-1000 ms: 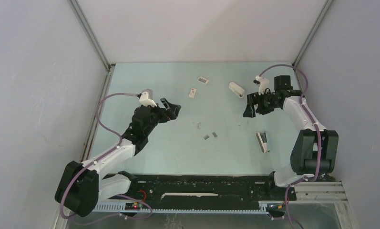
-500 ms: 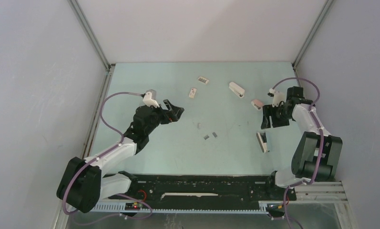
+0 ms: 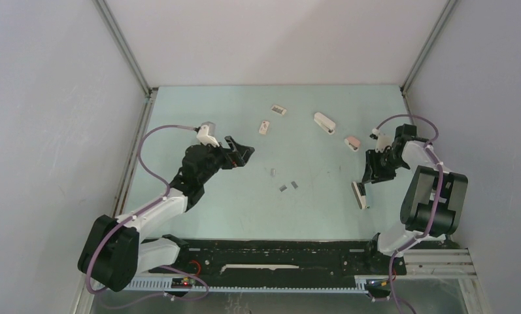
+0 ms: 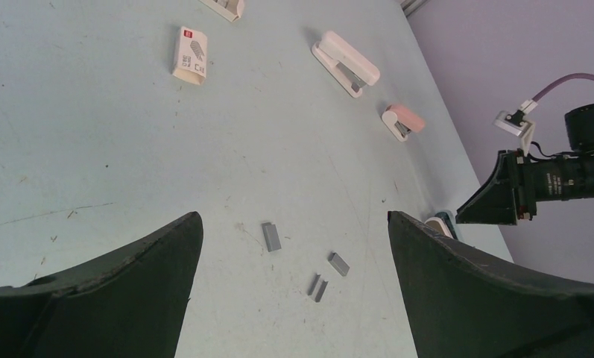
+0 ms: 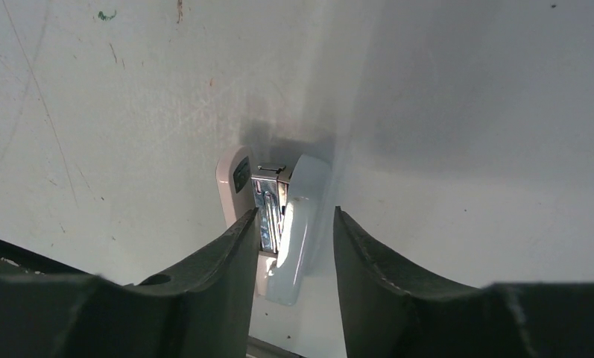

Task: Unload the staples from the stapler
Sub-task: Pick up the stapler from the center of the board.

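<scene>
Right gripper is down at the near right of the pale green table, on the white-and-pale-blue plastic stapler, which looks to be lying on its side there. From the right wrist: jaws roughly half apart, one dark finger on each side of one end of the stapler, straddling it. The finger on the white side overlaps that half, can't tell if it touches. A thin strip of table shows between the other finger and the pale-blue half, so no clamp on it that I can see. Shiny metal magazine is exposed between the two halves; can't tell whether any strips sit in it. Left gripper hangs above the table left of centre, jaws spread wide, holding nothing. Short silvery-grey metal staple strips lie loose on the table around the middle: one piece alone, two more close together slightly nearer and to its right. All sit between the two grippers, well apart from both. From the left wrist the same strips lie on the table between the spread fingers. Far side: long white plastic stapler, small pink-topped stapler near it on the right, small white rectangular box with a red mark, second small white box with dark print further back.
</scene>
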